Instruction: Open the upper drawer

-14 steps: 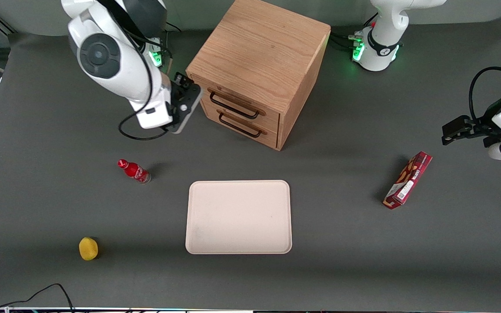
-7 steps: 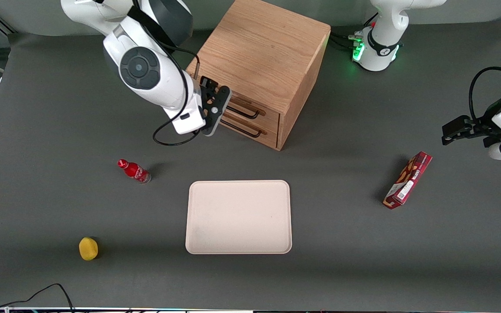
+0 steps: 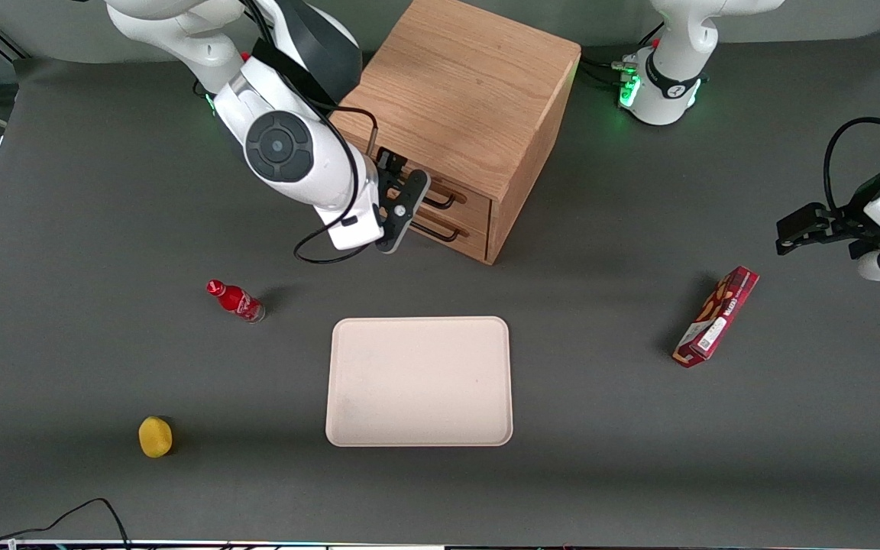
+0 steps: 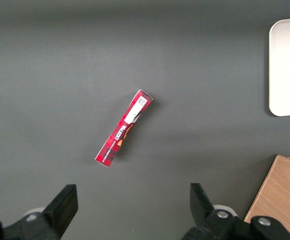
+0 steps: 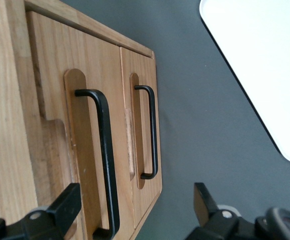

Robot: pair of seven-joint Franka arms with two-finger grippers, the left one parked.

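We see a dark grey table (image 3: pixel 638 458) with a matte, even surface; past its upper edge in the front view, only a strip of paler floor or wall shows.

Counting what stands on it: one oak cabinet (image 3: pixel 463 84) with two drawers, one cream tray (image 3: pixel 418 382), one red bottle (image 3: pixel 235 300), one yellow round object (image 3: pixel 155 436) and one red snack box (image 3: pixel 716 316).

The tray lies nearer to the front camera than the cabinet. The bottle and the yellow object sit toward the working arm's end of the table, the snack box toward the parked arm's end.

The upper drawer (image 5: pixel 52 85) is the topmost of the two, directly under the cabinet's top, and its front sits flush — closed. The lower drawer (image 5: pixel 141 85) just below it is closed too. Each carries one thin black bar handle; we see the upper handle (image 5: pixel 105 155) and the lower handle (image 5: pixel 152 132) side by side in the right wrist view.

The working arm (image 3: pixel 287 145) reaches down from the table's upper edge, its wrist angled toward the drawer fronts. The claw (image 3: pixel 403 200) hangs just in front of the drawers well above handle height, its two fingers (image 5: pixel 67 205) spread wide apart and holding nothing — not touching either handle.
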